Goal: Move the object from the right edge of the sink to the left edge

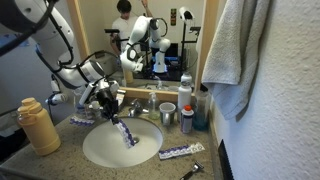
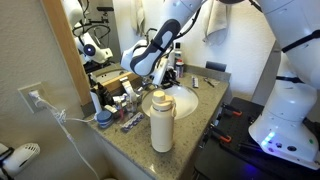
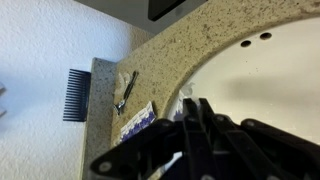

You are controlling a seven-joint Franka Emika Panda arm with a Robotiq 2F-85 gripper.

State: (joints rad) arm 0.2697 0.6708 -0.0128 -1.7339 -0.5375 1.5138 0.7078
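Note:
In an exterior view my gripper hangs over the oval white sink and is shut on the top end of the object, a purple-blue and white strip of packets. The strip dangles tilted above the basin. A slimmer purple-white strip of packets lies flat on the granite by the sink's right edge, and it also shows in the wrist view. In the wrist view the black fingers are pressed together over the basin rim and hide most of the held strip.
A dark razor-like item lies near the front right corner, also in the wrist view. A tan bottle stands left of the sink. The faucet, a cup and bottles stand behind. A towel hangs at right.

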